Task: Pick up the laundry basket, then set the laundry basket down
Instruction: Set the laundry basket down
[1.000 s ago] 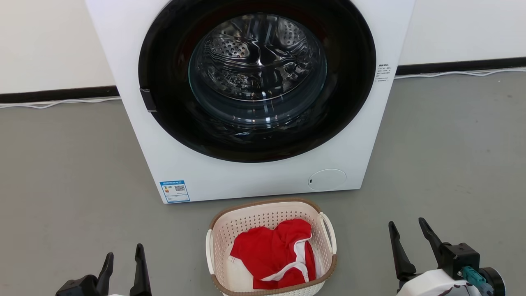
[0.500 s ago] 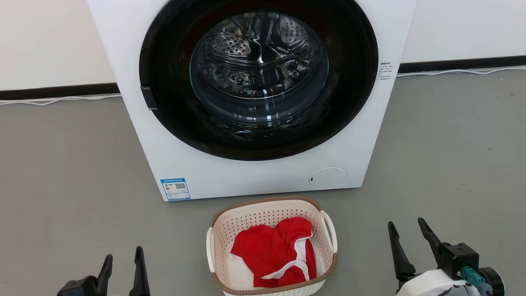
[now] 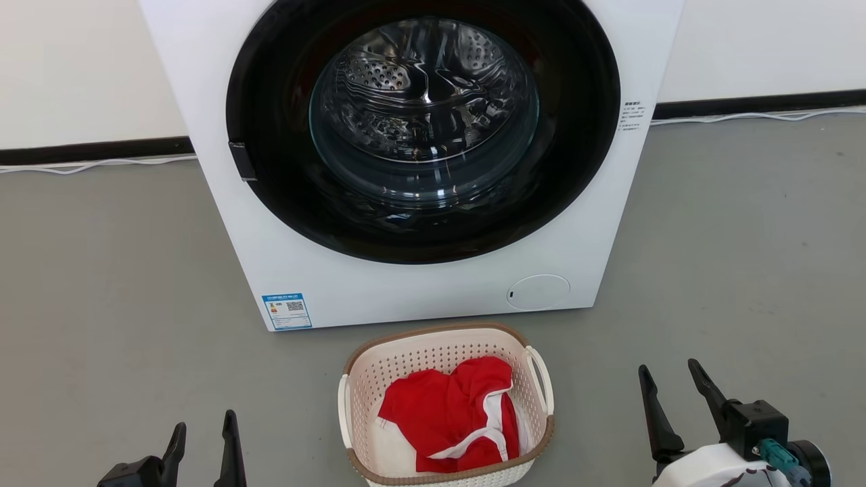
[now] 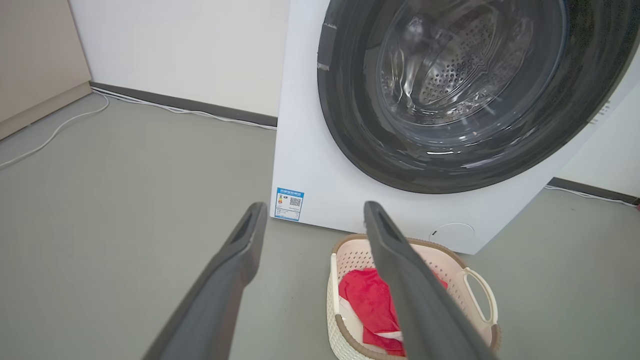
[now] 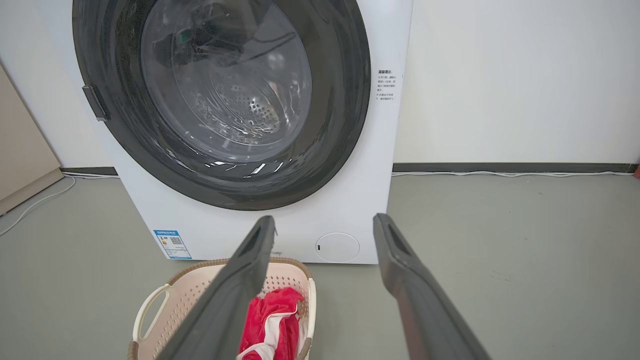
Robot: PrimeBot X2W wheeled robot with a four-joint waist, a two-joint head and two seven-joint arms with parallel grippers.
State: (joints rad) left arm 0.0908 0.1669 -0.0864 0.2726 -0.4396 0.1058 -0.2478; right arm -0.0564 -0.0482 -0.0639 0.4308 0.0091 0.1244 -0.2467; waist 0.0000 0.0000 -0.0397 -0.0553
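Observation:
The laundry basket [image 3: 419,362] stands on the grey floor just in front of the washing machine, cream and perforated, with a brown rim and white loop handles. A red and white garment [image 3: 446,412] lies inside it. My left gripper [image 3: 205,423] is open at the lower left, well to the basket's left and holding nothing. My right gripper [image 3: 668,366] is open at the lower right, a short way off the basket's right handle. In the left wrist view the basket [image 4: 350,247] lies beyond the open left gripper [image 4: 315,205]. In the right wrist view the basket [image 5: 195,295] sits low and left of the open right gripper [image 5: 325,217].
A white front-loading washing machine [image 3: 419,291] with a large round dark door stands right behind the basket. White cables [image 3: 95,166] run along the wall's dark skirting. A beige panel [image 4: 35,60] stands far left. Bare grey floor lies on both sides of the basket.
The left gripper has sunk a little in the head view. The head camera has shifted slightly. The basket and the right gripper have stayed where they were.

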